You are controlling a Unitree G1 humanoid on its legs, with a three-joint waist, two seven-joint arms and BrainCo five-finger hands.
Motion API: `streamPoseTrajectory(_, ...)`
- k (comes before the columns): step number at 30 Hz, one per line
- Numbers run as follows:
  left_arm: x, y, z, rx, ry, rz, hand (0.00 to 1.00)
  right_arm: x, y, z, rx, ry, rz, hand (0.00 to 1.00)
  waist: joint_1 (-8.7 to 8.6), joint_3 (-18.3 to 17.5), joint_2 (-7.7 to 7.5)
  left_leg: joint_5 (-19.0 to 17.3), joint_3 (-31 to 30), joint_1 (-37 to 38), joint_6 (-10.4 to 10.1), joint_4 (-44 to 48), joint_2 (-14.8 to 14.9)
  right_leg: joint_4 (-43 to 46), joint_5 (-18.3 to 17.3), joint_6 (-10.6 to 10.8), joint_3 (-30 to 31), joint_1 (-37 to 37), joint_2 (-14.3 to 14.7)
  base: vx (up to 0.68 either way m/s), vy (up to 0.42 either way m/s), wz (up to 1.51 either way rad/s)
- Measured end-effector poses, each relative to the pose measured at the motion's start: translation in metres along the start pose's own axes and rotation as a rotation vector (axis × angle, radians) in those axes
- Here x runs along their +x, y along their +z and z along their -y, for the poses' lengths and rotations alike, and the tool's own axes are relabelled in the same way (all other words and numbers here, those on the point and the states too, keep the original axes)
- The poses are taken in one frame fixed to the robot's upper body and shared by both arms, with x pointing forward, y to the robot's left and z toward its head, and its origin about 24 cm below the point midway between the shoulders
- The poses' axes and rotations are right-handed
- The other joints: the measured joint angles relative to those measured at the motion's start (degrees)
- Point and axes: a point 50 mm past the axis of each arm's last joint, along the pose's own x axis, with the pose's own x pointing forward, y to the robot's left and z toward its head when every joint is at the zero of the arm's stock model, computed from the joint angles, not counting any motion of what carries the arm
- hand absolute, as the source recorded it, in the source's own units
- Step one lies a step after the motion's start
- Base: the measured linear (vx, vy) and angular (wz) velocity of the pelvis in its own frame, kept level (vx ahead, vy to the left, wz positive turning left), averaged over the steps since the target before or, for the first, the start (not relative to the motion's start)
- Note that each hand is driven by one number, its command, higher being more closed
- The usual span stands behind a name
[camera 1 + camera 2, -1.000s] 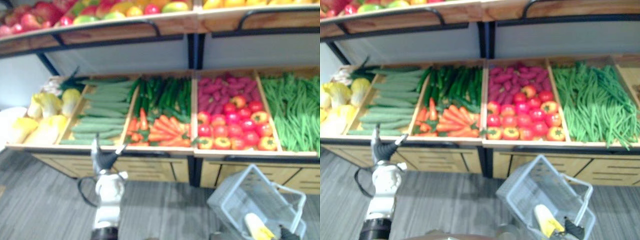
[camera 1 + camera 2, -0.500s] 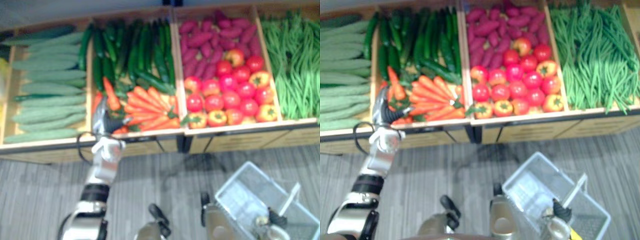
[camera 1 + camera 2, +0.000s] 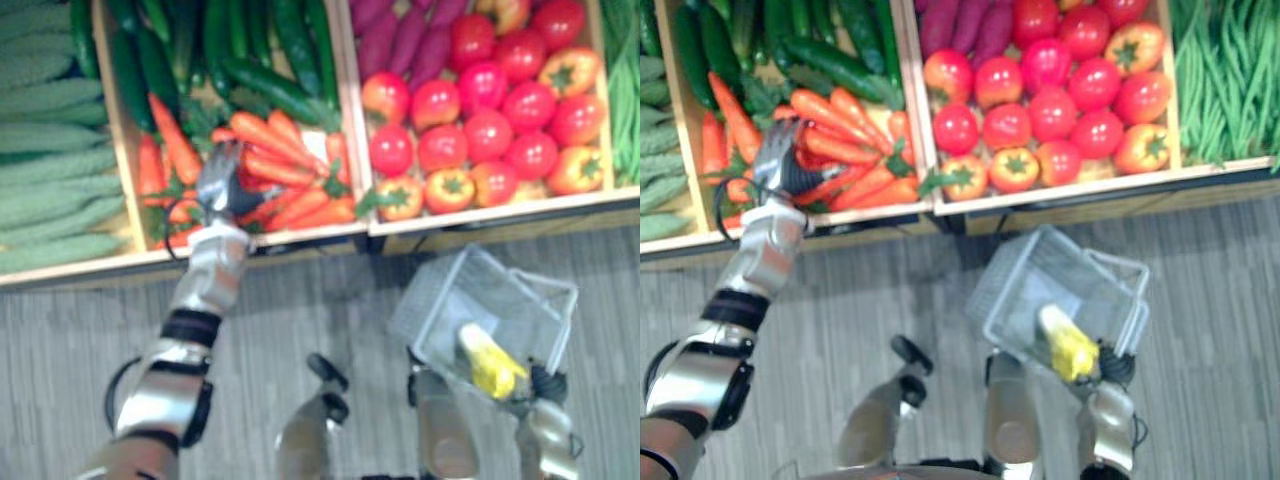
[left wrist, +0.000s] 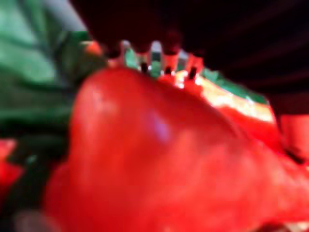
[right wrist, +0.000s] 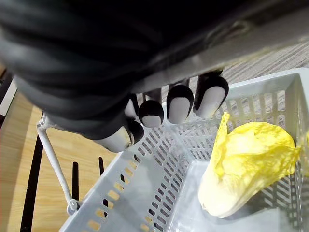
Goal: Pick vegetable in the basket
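Orange carrots (image 3: pixel 275 150) lie in a wooden compartment of the produce stand. My left hand (image 3: pixel 218 185) reaches into that compartment, fingers stretched out over the carrots. In the left wrist view one carrot (image 4: pixel 159 154) lies right against the palm, with the fingertips (image 4: pixel 155 52) showing past it. My right hand (image 3: pixel 1115 368) hangs low at the right, fingers (image 5: pixel 178 104) curled round the handle of a grey plastic basket (image 3: pixel 460 290). A yellow leafy cabbage (image 5: pixel 246 169) lies in the basket.
Dark cucumbers (image 3: pixel 260 60) sit behind the carrots and pale green gourds (image 3: pixel 50 150) to their left. Tomatoes (image 3: pixel 480 110), purple sweet potatoes (image 3: pixel 390 30) and green beans (image 3: pixel 1230 80) fill the compartments to the right. The stand's wooden front edge (image 3: pixel 480 215) runs above the grey floor.
The camera has tipped down and closer to the stand. My left hand has gone from the stand's front edge in over the carrots. The basket stays in my right hand.
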Motion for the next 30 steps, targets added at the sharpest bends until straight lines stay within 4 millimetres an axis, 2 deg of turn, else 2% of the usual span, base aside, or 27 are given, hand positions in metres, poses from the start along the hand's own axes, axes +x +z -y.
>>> streamPoseTrajectory(4, 0.019, 0.003, -0.018, 0.097, 0.044, 0.027, 1.00, 0.010, 0.023, -0.017, 0.040, 0.035, 0.066, 1.00, 0.08, 0.36, 0.37, 0.00, 1.76, -1.18, 0.00, 0.11, 0.01, -0.83, 1.88, 0.26, 0.82, -1.69, 0.15, 0.01, -0.002, -0.12)
streamPoseTrajectory(7, 0.025, 0.002, -0.024, 0.112, 0.039, 0.020, 1.00, 0.013, 0.037, -0.021, 0.068, 0.047, 0.108, 1.00, 0.05, 0.37, 0.36, -0.01, 2.93, -1.23, 0.00, 0.10, -0.09, -2.45, 3.61, 0.69, 2.04, -1.80, 0.34, 0.00, -0.003, -0.20)
streamPoseTrajectory(10, 0.028, 0.008, -0.023, 0.114, 0.005, 0.041, 1.00, 0.011, 0.040, -0.018, 0.072, 0.045, 0.126, 1.00, -0.29, 0.55, 0.10, -0.03, 2.82, -0.92, 0.02, 0.08, -0.10, -4.27, 4.25, 0.77, 2.14, -0.60, 0.34, 0.01, -0.018, -0.04)
streamPoseTrajectory(12, 0.022, 0.011, -0.016, 0.117, -0.025, 0.060, 1.00, 0.008, 0.039, -0.013, 0.068, 0.039, 0.132, 1.00, -0.49, 0.66, -0.09, -0.03, 2.63, -0.22, 0.02, 0.07, 0.10, -5.18, 4.25, 0.78, 1.59, 0.86, 0.36, 0.02, -0.038, 0.09)
streamPoseTrajectory(14, 0.014, 0.016, -0.016, 0.107, -0.012, 0.091, 1.00, 0.004, 0.030, -0.003, 0.048, 0.017, 0.109, 1.00, -0.61, 0.75, -0.16, -0.03, 1.62, 1.20, 0.03, -0.05, 0.34, -6.09, 4.22, 0.79, 0.50, 3.29, 0.44, 0.04, -0.041, 0.18)
streamPoseTrajectory(17, -0.009, 0.019, -0.019, 0.076, 0.047, 0.134, 1.00, -0.007, 0.005, 0.021, -0.002, -0.033, 0.037, 1.00, -0.76, 0.64, -0.02, -0.01, -0.51, 4.47, 0.05, -0.12, 0.48, -6.57, 3.87, 0.73, -1.99, 8.22, 0.25, 0.06, -0.015, 0.32)
streamPoseTrajectory(19, -0.021, 0.014, -0.025, 0.057, 0.099, 0.127, 1.00, -0.012, -0.008, 0.029, -0.018, -0.051, -0.007, 1.00, -0.33, 0.13, -0.12, -0.01, -1.61, 5.69, 0.06, -0.16, 0.23, -6.64, 3.22, 0.75, -2.82, 9.98, -0.02, 0.02, 0.006, 0.23)
streamPoseTrajectory(21, -0.037, -0.004, -0.027, 0.049, 0.123, 0.070, 1.00, -0.015, -0.022, 0.028, -0.022, -0.056, -0.066, 1.00, -0.11, -1.24, -0.53, -0.03, -2.24, 6.58, 0.08, -0.10, 0.09, -6.79, 2.86, 0.64, -2.73, 10.94, 0.19, 0.01, -0.004, 0.04)
streamPoseTrajectory(22, -0.052, -0.018, -0.027, 0.044, 0.120, 0.019, 1.00, -0.016, -0.029, 0.025, -0.024, -0.050, -0.100, 1.00, -0.05, -2.22, -0.92, -0.06, -5.46, 6.70, 0.14, 1.23, -0.15, -6.79, 2.83, 0.57, -2.06, 11.53, 0.65, 0.08, -0.083, -0.18)
streamPoseTrajectory(23, -0.070, -0.028, -0.026, 0.041, 0.114, -0.018, 1.00, -0.017, -0.035, 0.021, -0.025, -0.041, -0.127, 1.00, 0.10, -2.78, -1.64, -0.51, -11.61, 6.69, 0.45, 3.98, -0.07, -6.77, 2.84, 0.53, -0.33, 12.48, 0.65, 0.08, -0.094, -0.24)
streamPoseTrajectory(24, -0.078, -0.032, -0.025, 0.037, 0.109, -0.037, 1.00, -0.017, -0.037, 0.020, -0.028, -0.035, -0.138, 1.00, 0.17, -3.33, -1.75, -1.18, -15.42, 6.23, 0.84, 5.58, 0.01, -6.81, 2.84, 0.54, 0.48, 12.78, 0.68, 0.06, -0.095, -0.46)
streamPoseTrajectory(25, -0.095, -0.039, -0.021, 0.020, 0.100, -0.080, 1.00, -0.017, -0.041, 0.022, -0.037, -0.030, -0.155, 1.00, 0.44, -5.12, -1.54, -3.84, -24.15, 5.16, 0.14, 8.66, 0.18, -7.03, 2.83, 0.54, 2.24, 12.89, 1.16, 0.01, 0.016, -0.84)
streamPoseTrajectory(26, -0.107, -0.042, -0.018, 0.000, 0.108, -0.118, 1.00, -0.017, -0.042, 0.023, -0.048, -0.029, -0.160, 1.00, 1.35, -7.15, -0.99, -6.59, -30.66, 5.64, -1.92, 9.34, 0.39, -7.89, 2.70, 0.73, 4.47, 12.89, 2.16, -0.01, 0.054, -0.97)
streamPoseTrajectory(27, -0.111, -0.042, -0.016, -0.012, 0.113, -0.130, 1.00, -0.017, -0.043, 0.024, -0.069, -0.029, -0.162, 1.00, 1.48, -7.97, -0.68, -7.90, -32.41, 6.36, -2.73, 8.88, 0.55, -8.29, 2.76, 0.83, 5.20, 12.90, 2.78, -0.03, 0.090, -0.82)
streamPoseTrajectory(28, -0.113, -0.036, -0.009, -0.046, 0.108, -0.133, 1.00, -0.018, -0.046, 0.028, -0.098, -0.029, -0.169, 1.00, 0.89, -9.63, -0.13, -9.88, -33.21, 7.39, -3.41, 7.14, 0.47, -8.59, 3.13, 1.43, 5.73, 12.97, 3.31, -0.06, 0.116, -0.36)
streamPoseTrajectory(29, -0.114, -0.029, -0.005, -0.073, 0.097, -0.117, 1.00, -0.020, -0.050, 0.027, -0.114, -0.024, -0.185, 1.00, -0.23, -10.71, -1.52, -9.81, -32.89, 8.36, -3.02, 5.76, -0.79, -8.86, 3.60, 2.11, 6.55, 13.02, 2.42, -0.07, 0.118, -0.21)
streamPoseTrajectory(30, -0.115, -0.025, -0.002, -0.084, 0.086, -0.104, 1.00, -0.022, -0.052, 0.027, -0.119, -0.022, -0.190, 1.00, -0.28, -11.22, -2.20, -9.74, -32.48, 8.89, -2.90, 5.28, -1.39, -8.99, 3.84, 2.49, 7.00, 13.03, 1.89, -0.08, 0.145, -0.35)
